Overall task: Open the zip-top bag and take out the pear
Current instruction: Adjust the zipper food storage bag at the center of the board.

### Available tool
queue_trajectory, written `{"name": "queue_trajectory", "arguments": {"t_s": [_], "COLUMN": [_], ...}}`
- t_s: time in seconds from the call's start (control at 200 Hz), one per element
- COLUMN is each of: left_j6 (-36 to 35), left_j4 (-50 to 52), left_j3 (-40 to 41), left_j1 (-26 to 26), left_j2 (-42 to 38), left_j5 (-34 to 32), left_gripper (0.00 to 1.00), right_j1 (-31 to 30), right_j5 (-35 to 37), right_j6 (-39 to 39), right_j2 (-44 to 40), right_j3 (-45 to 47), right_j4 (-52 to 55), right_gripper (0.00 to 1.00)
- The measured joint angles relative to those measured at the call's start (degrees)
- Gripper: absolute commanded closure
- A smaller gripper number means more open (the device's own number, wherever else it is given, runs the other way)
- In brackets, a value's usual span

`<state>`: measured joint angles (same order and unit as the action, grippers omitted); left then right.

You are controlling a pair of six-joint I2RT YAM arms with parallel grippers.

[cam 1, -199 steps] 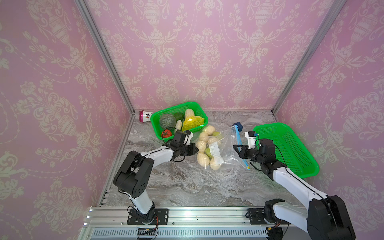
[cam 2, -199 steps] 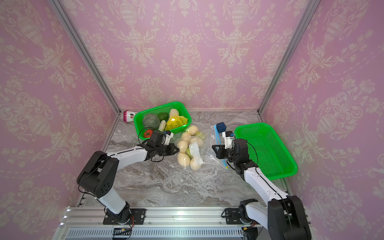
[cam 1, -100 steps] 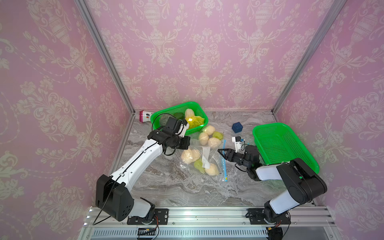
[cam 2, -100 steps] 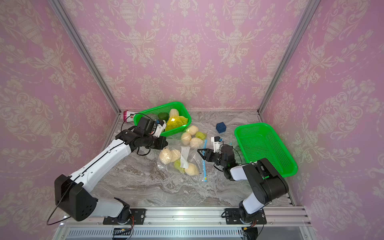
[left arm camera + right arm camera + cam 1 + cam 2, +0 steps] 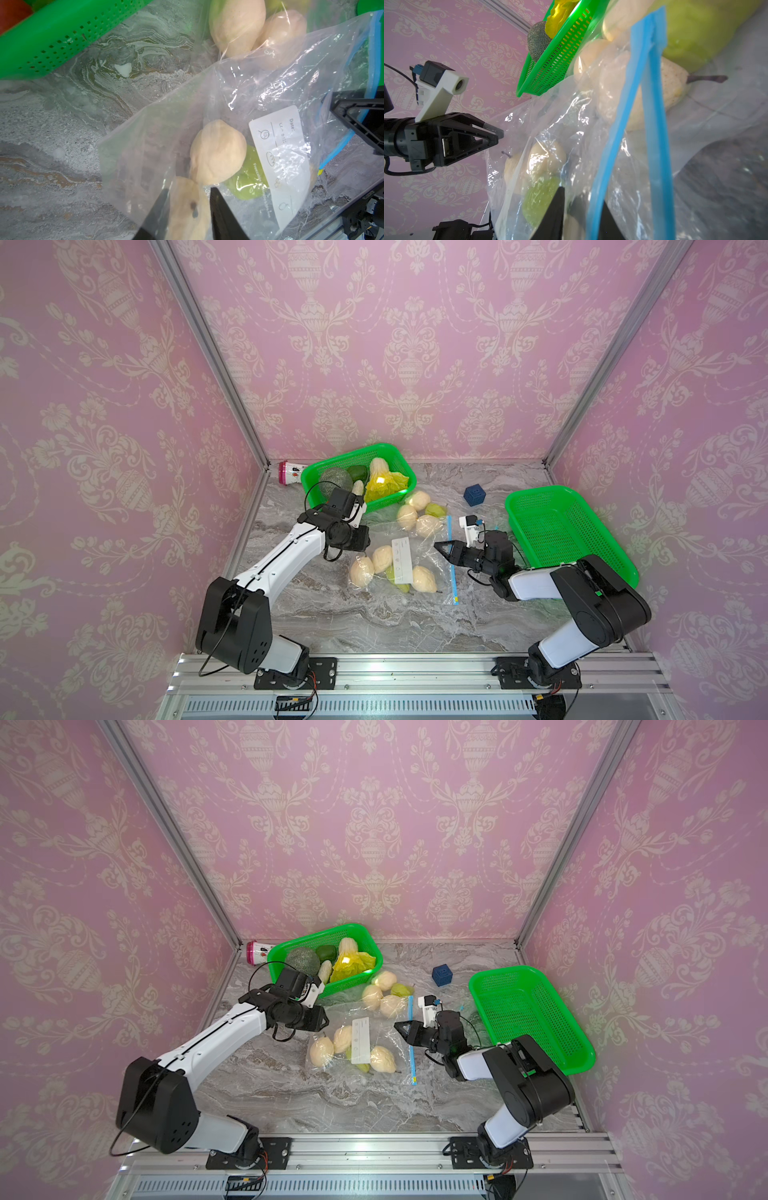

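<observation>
Position: zip-top bag [image 5: 428,553] lies on marble table [image 5: 374,626], stretched between the two end effectors, white label [image 5: 402,560] facing up. At the bag's closed end, left gripper [image 5: 499,137]: seen from the right wrist, its jaws meet at the tips. In its own wrist view one of its fingers [image 5: 220,214] sits dark above the film and its mate shows hazy beneath it, so film runs between them, a pinch on the bag. Just past those tips, inside the bag: two pale pears [image 5: 361,571] close together, a third pale one apart on the far side of the label, one green pear [image 5: 245,178] partly behind the label. At the opposite end, right gripper [image 5: 438,546]: tip reaches across blue zip strip [image 5: 453,572] and over the film. From its wrist the strip splits into two bands that part toward the gripper. Its fingers are only dark blurs behind film; apart or together, cannot tell, nor whether film is caught. Loose pears [image 5: 428,526] on the marble near right gripper's tip, between it and filled green basket [image 5: 62,41], which stands just beside left gripper. Second green basket [image 5: 561,531] behind right gripper.
</observation>
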<state>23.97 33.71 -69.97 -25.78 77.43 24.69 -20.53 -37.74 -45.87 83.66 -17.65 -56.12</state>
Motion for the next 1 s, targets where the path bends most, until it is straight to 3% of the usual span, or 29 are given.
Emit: {"name": "queue_trajectory", "arguments": {"t_s": [0.06, 0.175, 0.255, 0.475, 0.66, 0.745, 0.881, 1.001], "left_j6": [-0.42, -1.01, -1.25, -3.23, -6.73, -8.04, -9.42, -10.03], "left_j4": [1.66, 2.54, 2.56, 4.07, 8.00, 8.44, 7.96, 6.69], "left_j3": [-0.90, -2.89, -3.63, -3.78, -3.76, -3.50, -1.05, 2.19], "left_j1": [0.00, 0.00, 0.00, -0.02, 0.17, 0.44, 1.01, 1.92], "left_j2": [0.00, -0.48, -1.38, -1.53, 1.79, 3.32, 4.22, 5.03], "left_j5": [0.02, 0.07, 0.61, 0.35, -5.62, -7.34, -8.96, -10.16], "left_gripper": [1.00, 1.00, 1.00, 1.00, 1.00, 1.00, 1.00, 0.96], "right_j1": [-0.04, -0.61, -1.53, -3.23, -3.96, -4.31, -4.74, -5.22], "right_j5": [0.22, 0.74, 1.57, 2.89, 3.50, 3.69, 4.24, 5.03], "right_j6": [-0.20, -0.17, 0.44, 0.37, 0.28, 0.28, 0.50, 0.42], "right_j2": [0.35, 0.94, 1.73, 5.11, 6.45, 6.64, 7.13, 7.37], "right_j3": [-0.02, -0.20, -1.11, -3.23, -4.02, -4.63, -5.33, -5.53], "right_j4": [-0.46, -0.39, 0.00, -0.31, -0.28, -0.26, 0.00, 1.36], "right_gripper": [0.70, 0.55, 0.51, 0.50, 0.48, 0.51, 0.70, 0.72]}}
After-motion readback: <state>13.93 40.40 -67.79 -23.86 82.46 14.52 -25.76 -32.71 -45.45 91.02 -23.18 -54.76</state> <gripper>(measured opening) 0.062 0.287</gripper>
